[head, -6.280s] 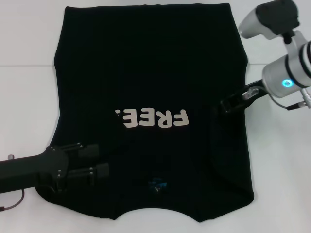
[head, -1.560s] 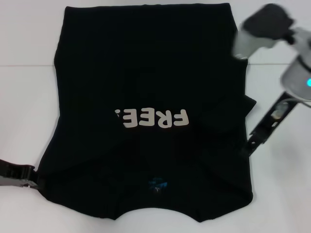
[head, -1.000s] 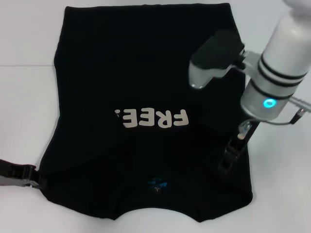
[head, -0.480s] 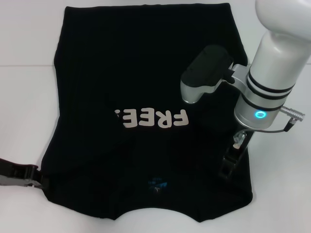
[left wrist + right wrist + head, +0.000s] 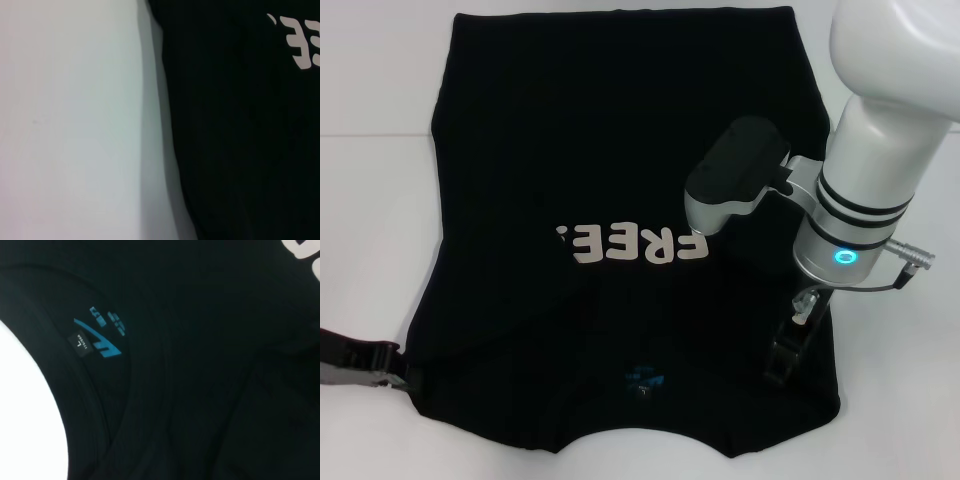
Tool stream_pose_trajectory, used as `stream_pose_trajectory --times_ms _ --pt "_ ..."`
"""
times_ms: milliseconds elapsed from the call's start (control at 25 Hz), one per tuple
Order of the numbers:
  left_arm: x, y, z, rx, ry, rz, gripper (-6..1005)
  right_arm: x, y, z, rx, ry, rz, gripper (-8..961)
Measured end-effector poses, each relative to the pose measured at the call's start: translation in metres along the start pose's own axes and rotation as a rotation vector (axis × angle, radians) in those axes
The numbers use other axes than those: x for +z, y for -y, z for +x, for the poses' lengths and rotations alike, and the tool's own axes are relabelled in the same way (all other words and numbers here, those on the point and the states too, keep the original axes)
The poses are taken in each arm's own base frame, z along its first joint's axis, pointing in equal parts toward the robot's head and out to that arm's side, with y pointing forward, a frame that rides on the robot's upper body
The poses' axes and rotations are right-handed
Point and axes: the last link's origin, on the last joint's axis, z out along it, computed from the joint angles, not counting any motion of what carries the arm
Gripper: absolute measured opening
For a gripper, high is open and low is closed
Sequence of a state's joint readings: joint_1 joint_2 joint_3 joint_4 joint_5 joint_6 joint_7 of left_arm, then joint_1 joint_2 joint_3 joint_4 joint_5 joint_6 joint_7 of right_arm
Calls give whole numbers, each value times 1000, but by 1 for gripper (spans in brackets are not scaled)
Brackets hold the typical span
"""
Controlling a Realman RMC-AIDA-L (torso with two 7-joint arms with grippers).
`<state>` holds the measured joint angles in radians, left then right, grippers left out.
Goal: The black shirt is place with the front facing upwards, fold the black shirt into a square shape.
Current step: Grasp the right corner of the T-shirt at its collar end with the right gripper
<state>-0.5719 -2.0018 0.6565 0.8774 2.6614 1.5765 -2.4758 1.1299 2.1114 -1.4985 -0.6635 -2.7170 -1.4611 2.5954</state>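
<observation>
We find the black shirt (image 5: 620, 150) sleeves tucked, lengthwise folds outstanding; right gripper (image 5: 782, 362) open beside its collar, left gripper (image 5: 360, 362) closed on its shoulder edge.

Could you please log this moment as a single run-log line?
black shirt: flat, print up, sleeves folded in | right gripper: on shirt's right shoulder | left gripper: at shirt's left edge

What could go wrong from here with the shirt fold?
1. The right gripper is down on the shirt near its right shoulder; a shallow pinch may lift only one layer.
2. The left gripper sits at the opposite shoulder edge; uneven lifts would skew the fold.
3. Creases below the lettering could get folded in.
</observation>
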Motion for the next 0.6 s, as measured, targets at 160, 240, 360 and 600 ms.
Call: stream_pose_trajectory --times_ms 160,240,360,600 --pt "0 1 -1 -2 -1 1 33 3 0 -1 0 10 0 735" --pt "1 1 -1 -3 -1 1 33 6 0 0 -1 6 3 735" --pt "1 1 -1 -2 -1 1 33 10 0 0 -6 4 12 734" --pt "1 1 -1 -2 -1 1 33 12 2 1 -2 13 19 734"
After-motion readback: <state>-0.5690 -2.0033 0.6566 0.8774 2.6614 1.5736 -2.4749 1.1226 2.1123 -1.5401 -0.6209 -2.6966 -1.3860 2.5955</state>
